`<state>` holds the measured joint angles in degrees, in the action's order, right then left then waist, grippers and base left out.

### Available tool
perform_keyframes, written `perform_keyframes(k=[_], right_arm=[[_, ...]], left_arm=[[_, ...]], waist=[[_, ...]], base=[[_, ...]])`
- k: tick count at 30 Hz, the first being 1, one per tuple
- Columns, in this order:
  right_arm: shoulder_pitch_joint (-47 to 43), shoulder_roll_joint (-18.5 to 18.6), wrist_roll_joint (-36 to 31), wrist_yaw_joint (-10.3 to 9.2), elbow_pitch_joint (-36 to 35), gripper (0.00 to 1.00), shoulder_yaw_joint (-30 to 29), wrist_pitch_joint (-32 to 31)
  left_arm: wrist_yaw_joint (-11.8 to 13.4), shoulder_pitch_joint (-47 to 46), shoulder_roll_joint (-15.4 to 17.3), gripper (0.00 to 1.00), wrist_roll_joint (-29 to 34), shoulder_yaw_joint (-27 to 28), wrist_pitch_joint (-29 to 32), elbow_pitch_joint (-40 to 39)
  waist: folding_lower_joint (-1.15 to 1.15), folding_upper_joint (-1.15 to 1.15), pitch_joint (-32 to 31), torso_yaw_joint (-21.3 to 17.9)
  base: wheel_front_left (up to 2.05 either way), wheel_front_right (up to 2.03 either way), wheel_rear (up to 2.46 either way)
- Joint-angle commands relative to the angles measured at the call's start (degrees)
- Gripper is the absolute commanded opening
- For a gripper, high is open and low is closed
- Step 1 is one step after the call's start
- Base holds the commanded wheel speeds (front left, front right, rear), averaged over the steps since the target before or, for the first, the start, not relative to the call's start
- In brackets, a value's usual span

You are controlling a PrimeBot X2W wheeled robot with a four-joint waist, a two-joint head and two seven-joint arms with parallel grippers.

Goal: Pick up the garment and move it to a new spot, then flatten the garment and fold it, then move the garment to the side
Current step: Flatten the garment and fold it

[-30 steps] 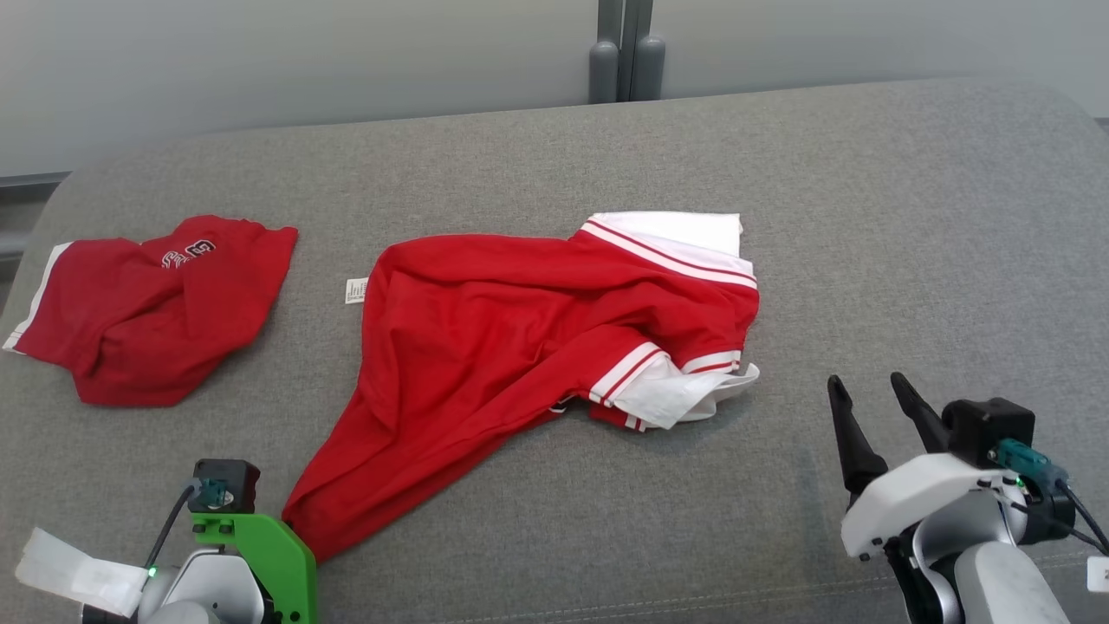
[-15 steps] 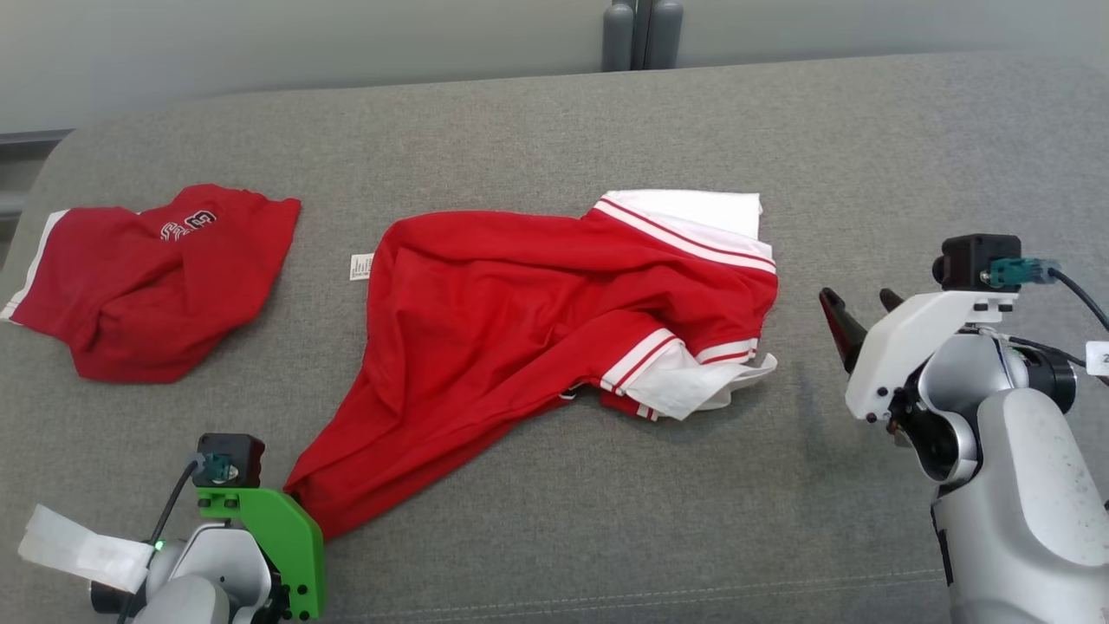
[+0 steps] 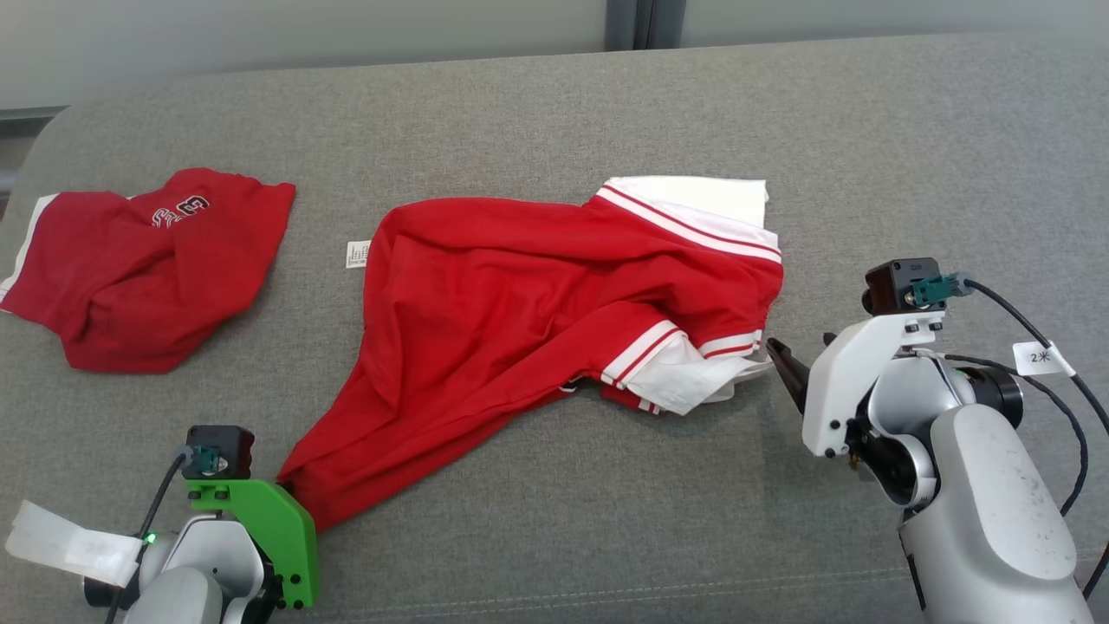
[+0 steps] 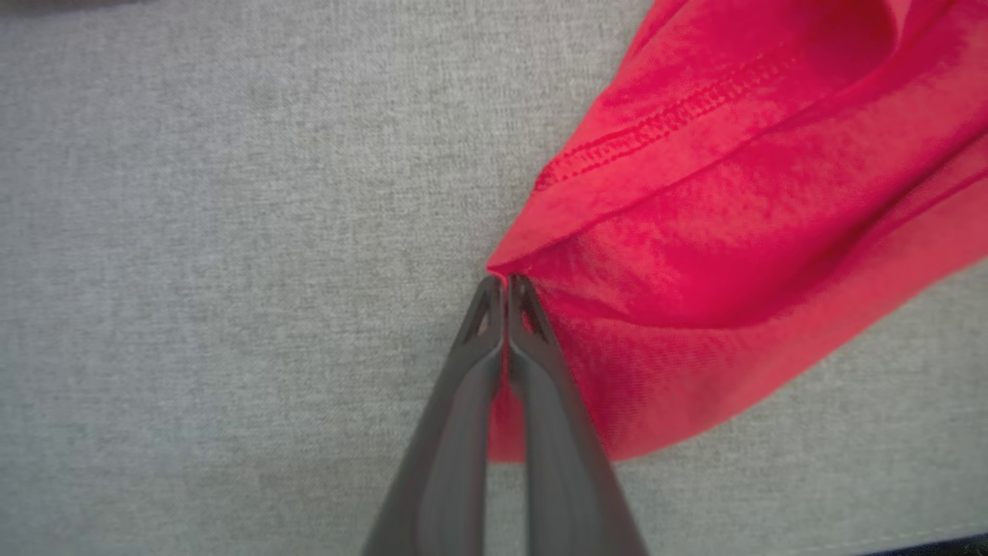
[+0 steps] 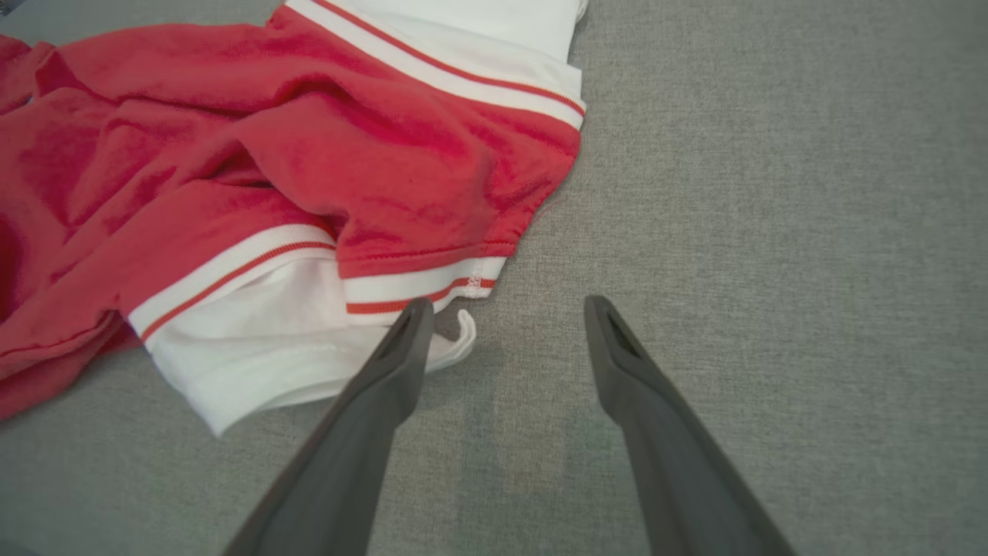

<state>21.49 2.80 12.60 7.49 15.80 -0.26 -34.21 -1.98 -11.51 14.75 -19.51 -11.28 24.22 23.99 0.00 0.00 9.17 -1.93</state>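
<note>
Grey cushion (image 3: 554, 113); left end effector (image 4: 505, 286) pinching garment (image 3: 502, 295), right end effector (image 5: 505, 309) splayed.

The garment (image 3: 520, 295) is soft red cloth, matt and wrinkly, with white ribbed bands and a stitched hem. The gray surface (image 3: 866, 156) under it is rough woven cloth, matt too. The left gripper (image 4: 505, 282) and the right gripper (image 5: 509, 303) look like dark, smooth, matt plastic. The green plastic piece (image 3: 273, 533) is smooth. The pale shell (image 3: 988, 511) of the right arm is smooth and a little shiny.

Red garment (image 3: 520, 295) — rumpled, white-trimmed.
</note>
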Motion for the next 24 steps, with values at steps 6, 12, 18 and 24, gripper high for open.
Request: perform_keyframes(k=[6,12,18,24], right_arm=[[0.4,0.1,-0.3,0.00,1.8,1.00,0.7,-0.4],[1.2,0.2,0.4,0.00,4.0,1.00,1.8,-0.9],[0.7,0.1,1.7,0.00,5.8,1.00,2.4,-2.0],[-1.7,0.1,2.0,0.00,4.8,1.00,2.1,-2.7]], left_arm=[[0.3,-1.3,-0.1,0.00,-0.5,-0.5,-0.4,1.0],[0.3,-1.6,-0.1,0.00,-0.7,-0.9,-0.3,1.6],[0.4,-1.6,-0.4,0.00,-1.1,-1.4,-0.3,2.2],[0.6,-1.5,-0.3,0.00,-1.2,-1.7,-0.3,2.0]], waist=[[0.00,0.00,0.5,-0.1],[0.00,0.00,0.7,0.1],[0.00,0.00,1.2,0.8],[0.00,0.00,1.4,1.1]], base=[[0.00,0.00,0.00],[0.00,0.00,0.00],[0.00,0.00,0.00],[0.00,0.00,0.00]])
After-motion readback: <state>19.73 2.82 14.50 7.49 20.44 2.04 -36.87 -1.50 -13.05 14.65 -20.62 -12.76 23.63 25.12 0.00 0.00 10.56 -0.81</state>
